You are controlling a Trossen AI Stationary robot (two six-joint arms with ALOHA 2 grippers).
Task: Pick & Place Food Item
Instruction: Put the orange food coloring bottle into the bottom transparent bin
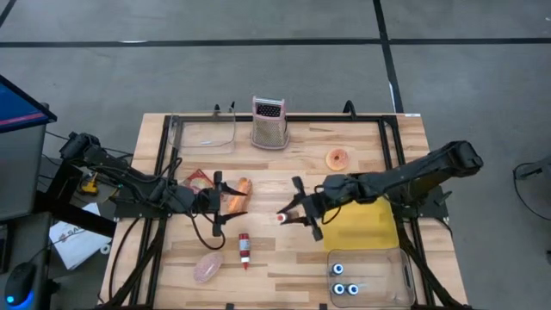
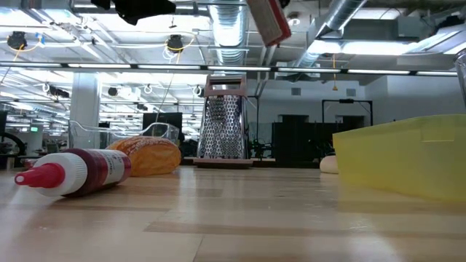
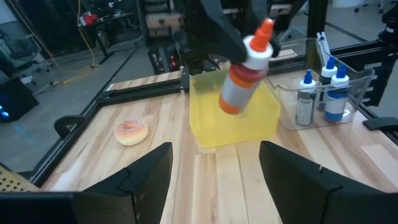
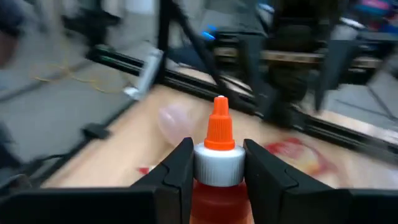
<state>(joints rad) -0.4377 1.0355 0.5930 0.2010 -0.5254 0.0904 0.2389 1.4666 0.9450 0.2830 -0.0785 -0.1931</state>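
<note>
Clearly, the right gripper (image 4: 217,163) clamps a red squeeze bottle with white collar and orange nozzle (image 4: 218,149) by its neck, carrying it high above mid-table, to the left of the yellow plastic bin (image 1: 362,222). Farther off, the left gripper (image 1: 227,200) waits with fingers spread, empty.
</note>
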